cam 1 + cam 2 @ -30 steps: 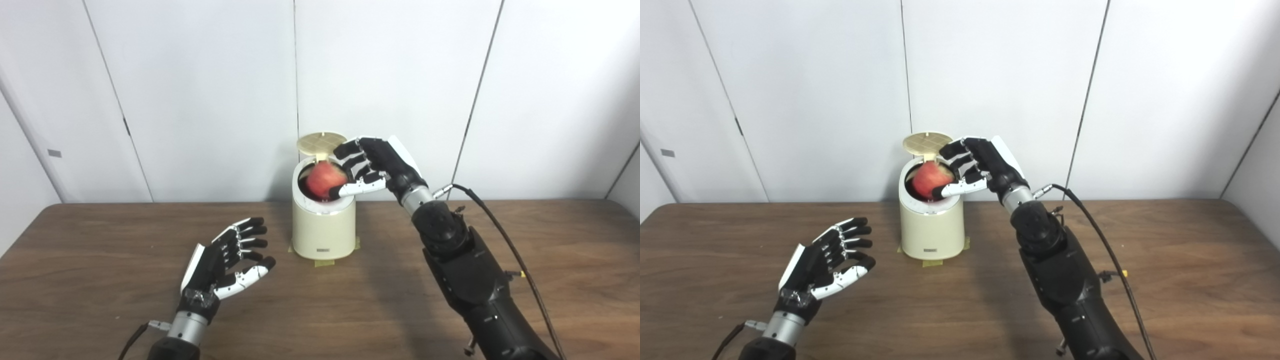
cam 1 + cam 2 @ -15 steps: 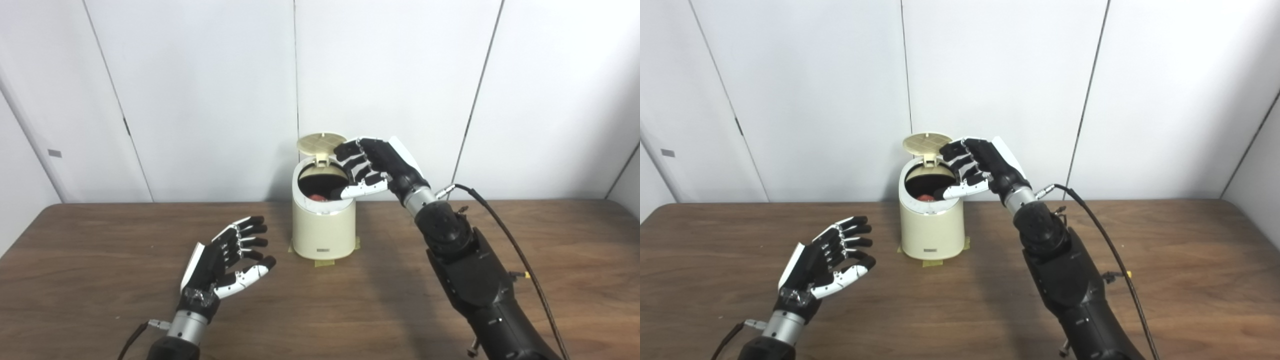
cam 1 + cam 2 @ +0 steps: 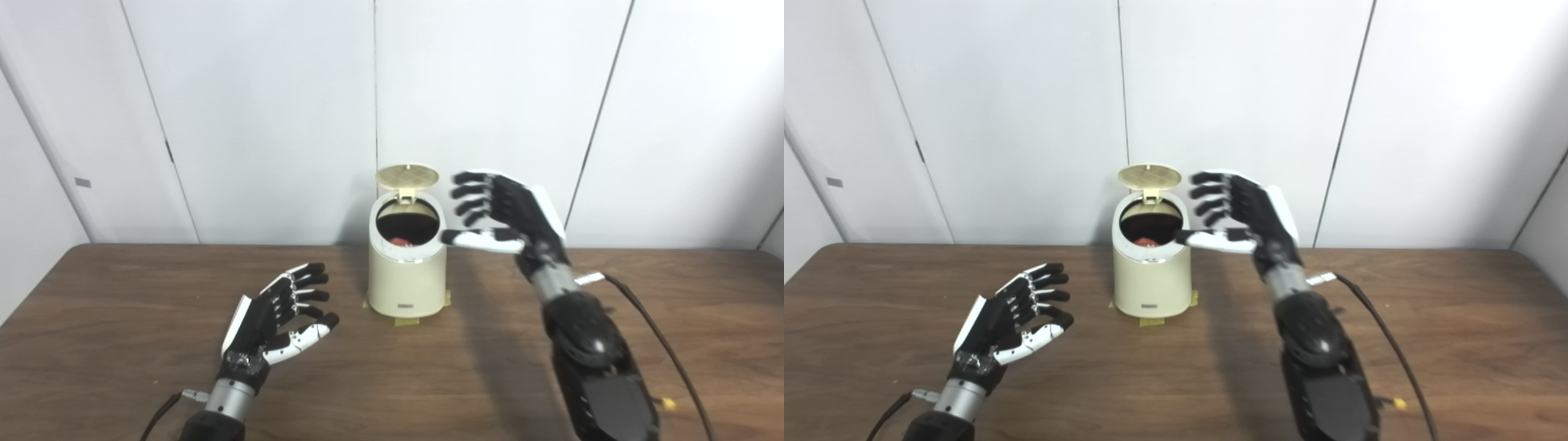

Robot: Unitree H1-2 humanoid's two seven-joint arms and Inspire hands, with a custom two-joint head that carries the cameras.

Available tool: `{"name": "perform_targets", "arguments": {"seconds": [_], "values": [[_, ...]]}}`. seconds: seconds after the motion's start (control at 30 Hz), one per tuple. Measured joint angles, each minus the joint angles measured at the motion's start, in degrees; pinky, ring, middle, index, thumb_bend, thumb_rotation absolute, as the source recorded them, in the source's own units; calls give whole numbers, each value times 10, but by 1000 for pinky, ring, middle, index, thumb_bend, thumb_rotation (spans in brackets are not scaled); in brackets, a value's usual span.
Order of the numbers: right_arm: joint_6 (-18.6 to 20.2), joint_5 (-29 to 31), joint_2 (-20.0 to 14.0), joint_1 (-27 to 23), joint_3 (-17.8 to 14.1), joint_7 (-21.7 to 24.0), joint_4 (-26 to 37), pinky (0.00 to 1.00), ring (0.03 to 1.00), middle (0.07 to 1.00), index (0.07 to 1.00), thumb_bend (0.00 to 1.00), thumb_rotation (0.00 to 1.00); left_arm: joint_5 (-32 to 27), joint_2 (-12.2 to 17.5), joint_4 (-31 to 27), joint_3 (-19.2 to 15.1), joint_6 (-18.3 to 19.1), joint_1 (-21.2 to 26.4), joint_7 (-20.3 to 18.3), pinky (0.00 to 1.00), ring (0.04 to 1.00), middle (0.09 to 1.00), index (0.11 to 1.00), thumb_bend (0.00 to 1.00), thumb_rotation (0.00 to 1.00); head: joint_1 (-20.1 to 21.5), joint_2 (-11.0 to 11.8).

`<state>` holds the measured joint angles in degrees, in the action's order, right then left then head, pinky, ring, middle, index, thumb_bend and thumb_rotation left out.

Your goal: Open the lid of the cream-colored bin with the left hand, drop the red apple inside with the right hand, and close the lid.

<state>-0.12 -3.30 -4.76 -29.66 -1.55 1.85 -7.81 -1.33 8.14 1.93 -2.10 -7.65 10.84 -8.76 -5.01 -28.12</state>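
Observation:
The cream-colored bin (image 3: 407, 278) stands at the back middle of the table with its round lid (image 3: 407, 176) tipped up and open. A bit of the red apple (image 3: 399, 241) shows low inside the bin's dark mouth. My right hand (image 3: 502, 211) is open and empty, raised just right of the bin's rim, its thumb tip close to the rim. My left hand (image 3: 278, 315) is open and empty, palm facing right, low over the table to the front left of the bin. The same scene shows in the right eye view, with the bin (image 3: 1151, 282) and the right hand (image 3: 1240, 211).
The bin sits on yellow tape marks (image 3: 404, 320) on the brown wooden table (image 3: 122, 318). A black cable (image 3: 667, 349) runs along my right arm. White wall panels stand close behind the table's far edge.
The apple left my right hand and dropped into the bin. The right hand opened and drew back to the right of the bin. The camera has shifted a little; the left hand has stayed put.

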Motion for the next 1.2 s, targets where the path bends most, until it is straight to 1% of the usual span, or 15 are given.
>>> {"name": "perform_targets", "arguments": {"seconds": [0.1,0.17,0.23,0.33,0.4,0.53,0.57,0.63,0.7,0.77,0.87,0.9,1.0,1.1,1.2], "values": [[-15,29,-15,34,-6,20,4,481,578,715,743,862,258,-1,-1,-7,0,0,0,-1,603,715,785,801,630,102,-4,4],[-28,53,-25,59,-11,38,1,519,622,758,772,889,294,-3,0,-8,0,0,-1,-1,604,716,788,803,630,112,-6,5],[-39,80,-26,81,-14,51,-5,542,682,802,798,912,314,-5,0,-8,-1,0,-2,-1,597,709,787,805,635,129,-7,6],[-47,103,-16,109,-14,60,-4,553,705,817,794,947,331,-5,0,-11,-1,3,-3,0,596,716,791,814,653,158,-6,5],[-47,106,-6,120,-13,60,1,565,703,818,794,952,353,-4,-1,-16,-1,7,-3,2,594,728,795,823,656,181,-1,4],[-46,101,5,127,-6,58,18,566,700,812,785,943,340,7,-1,-21,-3,15,6,14,611,761,828,850,681,271,3,4],[-46,100,5,125,-7,57,22,566,698,813,785,940,340,12,0,-22,-3,22,13,17,620,774,842,854,702,309,3,4],[-46,97,5,120,-7,56,22,566,693,816,783,932,339,26,3,-26,-2,33,33,21,668,812,876,873,752,389,4,4],[-46,94,6,117,-6,54,22,556,681,810,780,930,353,35,10,-26,2,51,67,20,714,863,904,893,794,417,6,6],[-46,88,6,118,-5,51,22,556,678,809,781,923,356,36,16,-26,5,60,103,18,726,881,914,901,820,423,8,9],[-46,87,6,118,-5,50,22,549,669,805,776,921,346,50,25,-26,15,74,155,14,781,920,933,922,835,391,6,10],[-46,87,6,118,-5,50,22,545,666,802,774,922,340,55,27,-26,21,86,168,11,807,931,941,929,845,388,6,10],[-46,88,8,118,-5,50,22,538,665,799,771,919,332,61,31,-17,32,112,204,1,817,933,945,935,877,375,6,12],[-46,88,9,118,-4,50,22,531,665,798,771,922,332,75,38,9,44,130,241,-7,802,938,955,941,895,380,6,12],[-45,88,11,118,-4,50,22,533,668,799,771,915,323,96,46,32,64,133,265,-11,773,938,968,948,910,385,10,13]]}}
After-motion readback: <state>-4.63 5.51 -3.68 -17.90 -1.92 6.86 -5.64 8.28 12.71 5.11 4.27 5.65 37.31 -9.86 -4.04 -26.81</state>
